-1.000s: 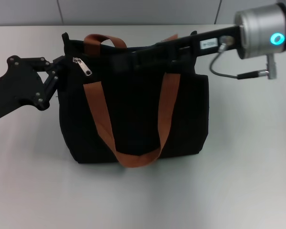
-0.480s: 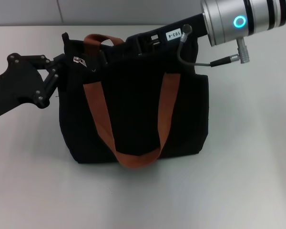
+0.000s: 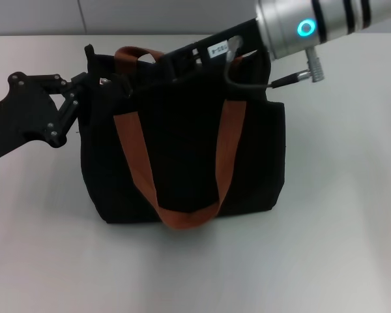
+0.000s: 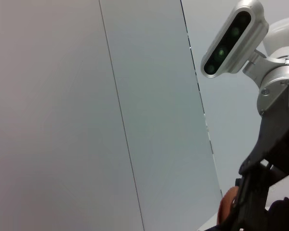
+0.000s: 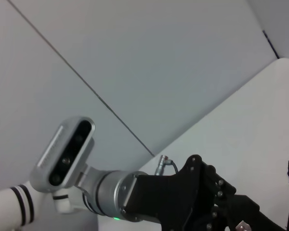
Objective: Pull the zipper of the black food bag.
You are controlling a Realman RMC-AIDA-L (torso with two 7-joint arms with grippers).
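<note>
Right hand (image 3: 127,83) at black food bag (image 3: 182,156) top edge; left hand (image 3: 85,88) at corner.

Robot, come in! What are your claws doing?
Left claw at black food bag's top corner. Right claw reaching zipper. Nothing in the way.

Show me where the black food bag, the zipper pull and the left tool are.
black food bag (image 3: 182,163), head view, front fabric panel.
zipper (image 3: 105,81), head view, small silver pull at the top left corner.
left tool (image 3: 78,91), head view, fingers against the bag's top corner.
</note>
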